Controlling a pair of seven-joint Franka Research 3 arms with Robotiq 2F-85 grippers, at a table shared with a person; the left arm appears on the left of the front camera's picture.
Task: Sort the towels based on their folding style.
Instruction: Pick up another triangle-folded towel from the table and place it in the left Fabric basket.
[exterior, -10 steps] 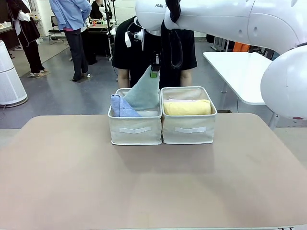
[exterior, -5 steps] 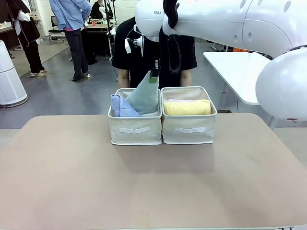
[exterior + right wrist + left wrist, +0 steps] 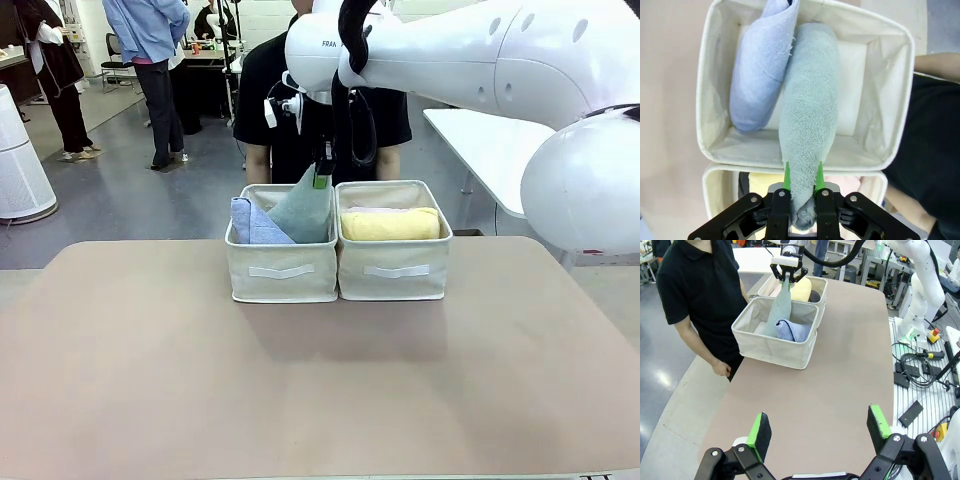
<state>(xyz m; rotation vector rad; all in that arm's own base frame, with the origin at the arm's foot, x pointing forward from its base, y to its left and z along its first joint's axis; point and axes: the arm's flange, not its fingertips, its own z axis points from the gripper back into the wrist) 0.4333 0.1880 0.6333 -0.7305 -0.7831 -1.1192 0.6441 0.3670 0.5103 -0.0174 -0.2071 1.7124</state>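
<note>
My right gripper (image 3: pixel 321 180) (image 3: pixel 801 176) is shut on the tip of the pale teal-grey triangular towel (image 3: pixel 302 212) (image 3: pixel 807 115), whose lower end reaches down into the left beige bin (image 3: pixel 281 270) (image 3: pixel 707 100). A lavender-blue triangular towel (image 3: pixel 252 223) (image 3: pixel 760 70) leans in that bin beside it. The right bin (image 3: pixel 393 270) holds a yellow rolled towel (image 3: pixel 390 224) with a pink one (image 3: pixel 385 209) behind it. My left gripper (image 3: pixel 817 432) hangs open high above the table's near end, far from both bins (image 3: pixel 775 330).
A person in a black shirt (image 3: pixel 290 110) (image 3: pixel 700 290) stands right behind the bins at the table's far edge. The tan tabletop (image 3: pixel 320 380) stretches bare in front of the bins. Cables and another table sit off to the side.
My right gripper has come down with the teal-grey towel, sinking it deeper into the left bin. The left arm has stayed put.
</note>
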